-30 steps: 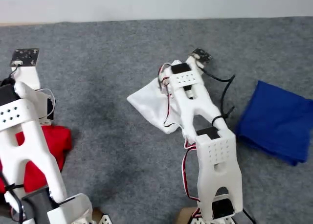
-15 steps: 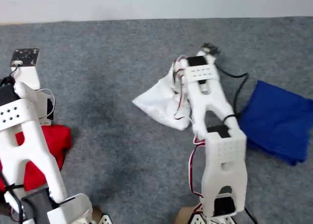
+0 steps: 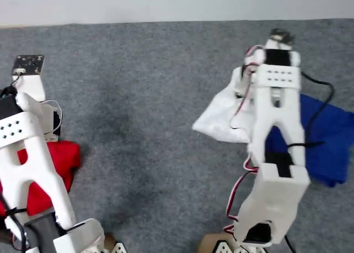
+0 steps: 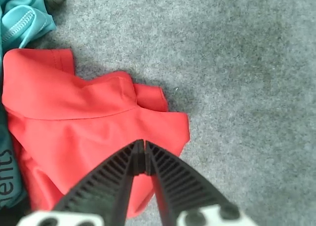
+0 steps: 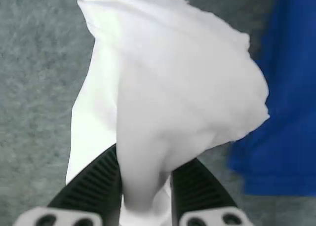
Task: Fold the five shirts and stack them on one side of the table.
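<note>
A white shirt [image 3: 224, 116] hangs bunched from my right gripper [image 5: 144, 186], which is shut on its cloth [image 5: 163, 102]; in the high view that gripper sits under the right arm's wrist [image 3: 275, 79]. Right beside it, a folded blue shirt [image 3: 326, 140] lies at the table's right edge, its corner [image 5: 276, 112] just behind the white cloth. My left gripper [image 4: 144, 159] is shut with nothing in it, hovering over a crumpled red shirt [image 4: 84, 132] at the left edge [image 3: 58, 162]. A teal shirt [image 4: 22, 14] lies next to the red one.
The table is covered in grey carpet [image 3: 138, 98]. The left arm's white body [image 3: 30, 159] stands over the red shirt at the near left corner. The small dark plate [image 3: 27, 65] at the far left is the left arm's wrist camera board.
My right arm has swung to the right, carrying the white shirt from the table's middle up against the blue shirt. The left arm has kept still.
</note>
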Controlling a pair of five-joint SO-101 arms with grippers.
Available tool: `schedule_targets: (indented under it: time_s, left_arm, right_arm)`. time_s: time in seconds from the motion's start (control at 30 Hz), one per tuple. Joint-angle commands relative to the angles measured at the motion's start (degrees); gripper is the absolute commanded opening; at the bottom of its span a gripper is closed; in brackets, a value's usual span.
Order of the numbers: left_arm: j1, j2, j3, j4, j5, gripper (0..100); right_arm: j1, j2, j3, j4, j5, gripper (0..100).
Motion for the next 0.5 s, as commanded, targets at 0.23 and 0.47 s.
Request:
schedule_targets:
  time_s: [0.23, 0.47]
  left_arm:
    - [0.0, -2.02, -0.22, 1.14, -0.26, 1]
    - [0.0, -2.02, -0.22, 1.14, -0.26, 1]
  right_arm:
    - [10.95, -6.64, -1.49, 0.13, 18.29, 0.9]
    - [15.87, -6.64, -1.49, 0.04, 22.24, 0.9]
